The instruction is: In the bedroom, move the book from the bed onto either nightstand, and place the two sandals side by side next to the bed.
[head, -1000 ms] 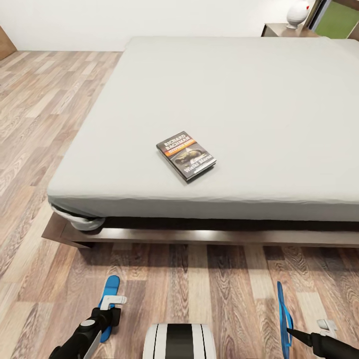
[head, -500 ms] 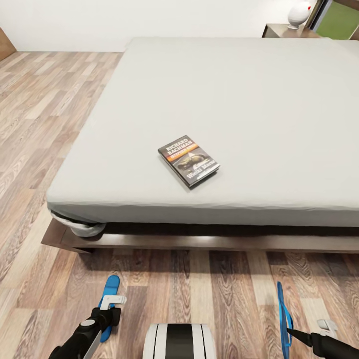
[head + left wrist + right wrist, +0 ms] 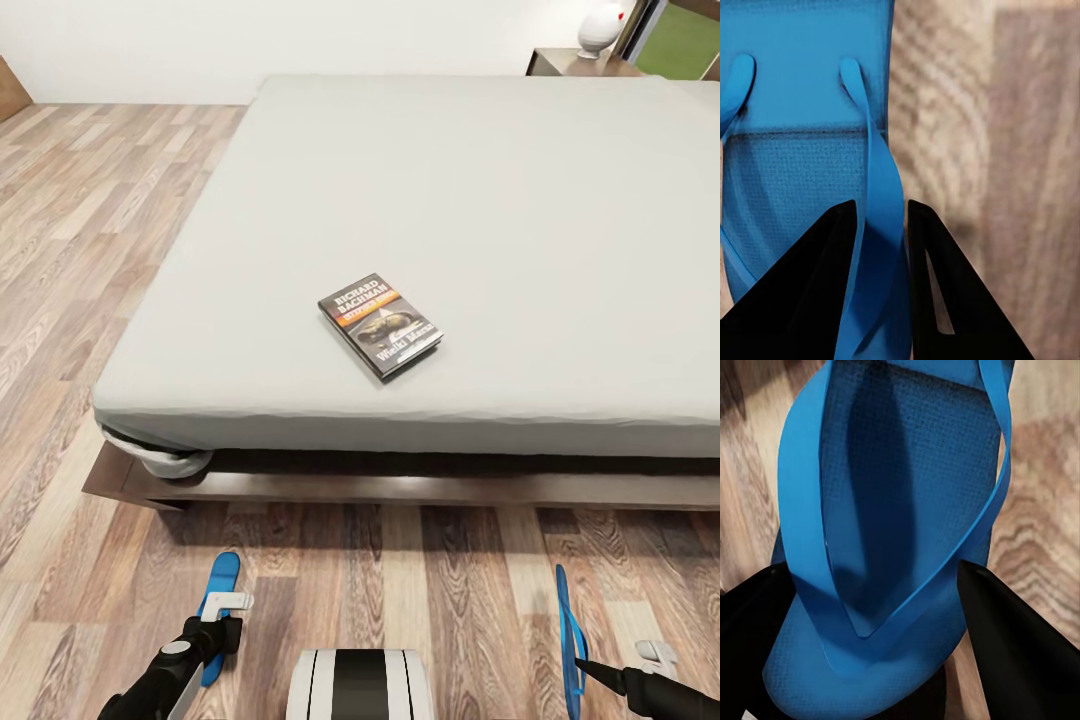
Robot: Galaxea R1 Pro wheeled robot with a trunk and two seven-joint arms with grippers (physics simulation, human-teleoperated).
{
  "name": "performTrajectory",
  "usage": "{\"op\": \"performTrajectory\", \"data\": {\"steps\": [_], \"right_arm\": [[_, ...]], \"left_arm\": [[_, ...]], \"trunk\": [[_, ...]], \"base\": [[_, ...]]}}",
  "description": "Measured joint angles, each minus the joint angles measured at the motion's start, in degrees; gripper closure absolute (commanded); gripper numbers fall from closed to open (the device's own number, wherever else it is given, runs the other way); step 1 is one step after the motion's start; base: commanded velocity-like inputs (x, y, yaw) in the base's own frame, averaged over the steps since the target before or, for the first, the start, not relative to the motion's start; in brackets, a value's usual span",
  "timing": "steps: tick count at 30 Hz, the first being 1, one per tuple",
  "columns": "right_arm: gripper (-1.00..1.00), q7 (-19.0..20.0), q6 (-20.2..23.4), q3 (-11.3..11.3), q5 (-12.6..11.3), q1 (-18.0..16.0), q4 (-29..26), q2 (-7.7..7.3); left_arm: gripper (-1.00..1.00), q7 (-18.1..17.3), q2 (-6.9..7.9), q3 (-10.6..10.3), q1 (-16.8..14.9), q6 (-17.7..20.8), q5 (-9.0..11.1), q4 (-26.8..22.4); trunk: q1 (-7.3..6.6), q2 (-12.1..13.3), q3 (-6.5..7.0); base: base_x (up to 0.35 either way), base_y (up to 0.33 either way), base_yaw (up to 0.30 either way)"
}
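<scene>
Left end effector [image 3: 881, 225]: clamped on the strap of the left sandal [image 3: 217, 600].
Right end effector [image 3: 583, 662]: grasping the right sandal [image 3: 885, 532], held on edge.
Book [image 3: 380, 323]: on the bed [image 3: 500, 200], near its foot edge.
Floor [image 3: 400, 580]: open planks between both sandals.

The book [image 3: 381, 323] lies on the bed [image 3: 520, 200], near its front edge. Above the floor [image 3: 90, 200] before the bed, one sandal [image 3: 219, 600] is held in the left gripper and the other sandal [image 3: 570, 640] in the right, well apart. A nightstand [image 3: 580, 62] stands behind the bed's far right corner.
</scene>
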Motion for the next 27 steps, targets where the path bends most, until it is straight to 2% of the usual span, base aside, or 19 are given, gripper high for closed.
{"op": "performTrajectory", "data": {"steps": [5, 9, 20, 23, 27], "right_arm": [[1.00, 0.0, 0.0, 0.0, 0.0, 0.0, 0.0, 0.01], [1.00, 0.0, 0.0, 0.0, 0.0, 0.0, 0.0, 0.01], [1.00, 0.0, 0.0, 0.0, 0.0, 0.0, 0.0, 0.01], [1.00, 0.0, 0.0, 0.0, 0.0, 0.0, 0.0, -0.01], [1.00, 0.0, 0.0, 0.0, 0.0, 0.0, 0.0, 0.00]], "left_arm": [[1.00, 0.0, 0.00, 0.0, 0.0, 0.0, 0.0, 0.0], [1.00, 0.0, -0.03, 0.0, 0.0, 0.0, 0.0, 0.0], [1.00, 0.0, -0.05, 0.0, 0.0, 0.0, 0.0, 0.0], [1.00, -0.2, -0.12, 0.2, -0.1, 0.0, -0.3, -0.5], [1.00, -0.2, -0.11, 0.2, -0.1, 0.0, -0.3, -0.6]], "trunk": [[0.00, 0.0, 0.00], [0.11, -0.1, -0.88], [0.10, -0.1, -0.89], [0.16, -0.1, -1.54], [0.15, -0.1, -1.55]], "base": [[0.001, 0.001, 0.000], [0.000, 0.000, 0.000], [0.000, 0.000, 0.000], [0.000, 0.000, 0.000], [0.000, 0.000, 0.000]]}}
